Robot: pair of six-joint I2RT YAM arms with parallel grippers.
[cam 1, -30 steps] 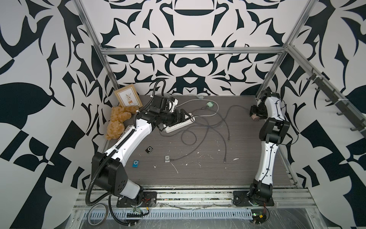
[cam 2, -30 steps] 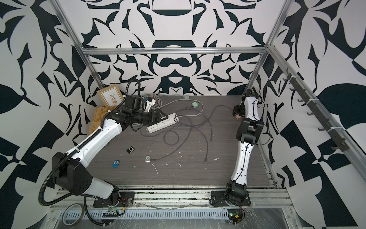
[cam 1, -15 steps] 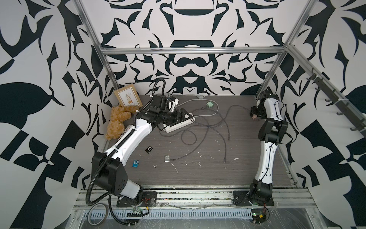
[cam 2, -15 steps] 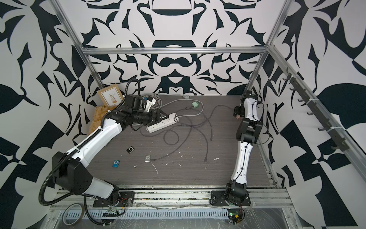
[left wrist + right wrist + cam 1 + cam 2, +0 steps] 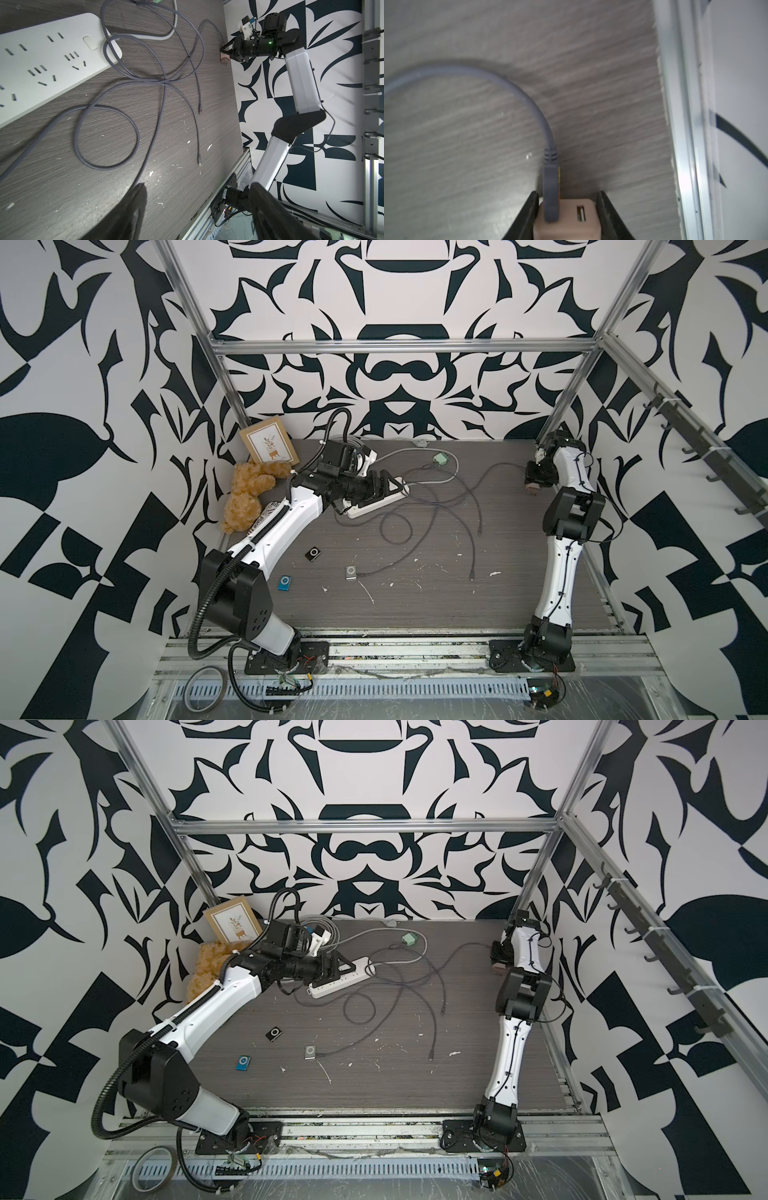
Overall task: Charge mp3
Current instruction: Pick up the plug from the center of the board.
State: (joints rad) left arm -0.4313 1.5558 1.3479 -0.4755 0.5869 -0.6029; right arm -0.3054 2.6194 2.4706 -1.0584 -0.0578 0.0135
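Note:
Three mp3 players lie on the table front left: a black one (image 5: 313,553), a silver one (image 5: 351,573) with a grey cable running to it, and a blue one (image 5: 285,583). My right gripper (image 5: 568,199) is at the far right edge of the table, shut on a pinkish USB charger block (image 5: 571,224). A grey cable (image 5: 529,99) is plugged into that block. My left gripper (image 5: 197,193) hangs open and empty over the white power strip (image 5: 378,499) at the back left. Both top views show the block (image 5: 498,968) low over the table.
Loose grey cables (image 5: 436,506) loop across the middle of the table. A teddy bear (image 5: 249,493) and a framed card (image 5: 270,445) fill the back left corner. A green adapter (image 5: 441,458) lies at the back. The aluminium frame (image 5: 683,124) and wall stand right beside my right gripper.
My right gripper's jaws have closed onto the charger block. The left arm has hardly moved.

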